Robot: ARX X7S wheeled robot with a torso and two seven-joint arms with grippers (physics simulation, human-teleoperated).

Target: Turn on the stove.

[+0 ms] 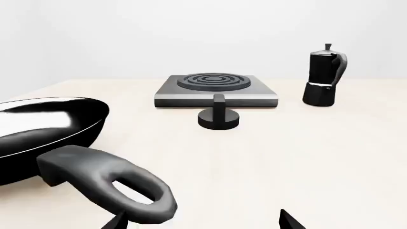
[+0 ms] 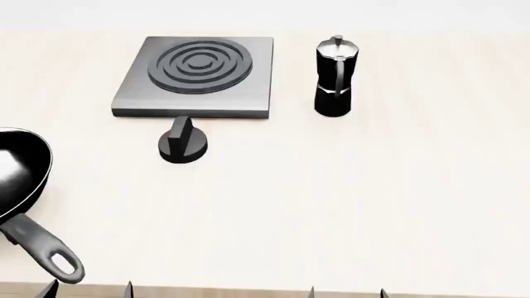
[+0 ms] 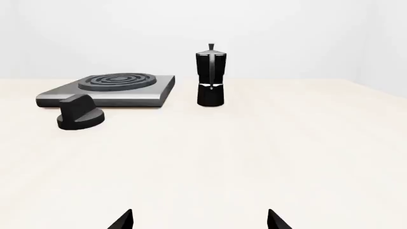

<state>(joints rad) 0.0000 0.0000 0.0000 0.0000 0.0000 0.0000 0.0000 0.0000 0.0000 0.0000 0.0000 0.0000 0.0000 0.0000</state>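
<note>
Sitting untouched: one stove [image 2: 198, 77], one knob [image 2: 183, 144]; both tools [image 2: 89, 289] [image 2: 346, 292] spread, gripping nothing.

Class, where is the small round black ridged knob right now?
In the head view the small round black ridged knob sits left of centre on the pale table, just in front of the flat grey metal stove slab, apart from it.
</note>
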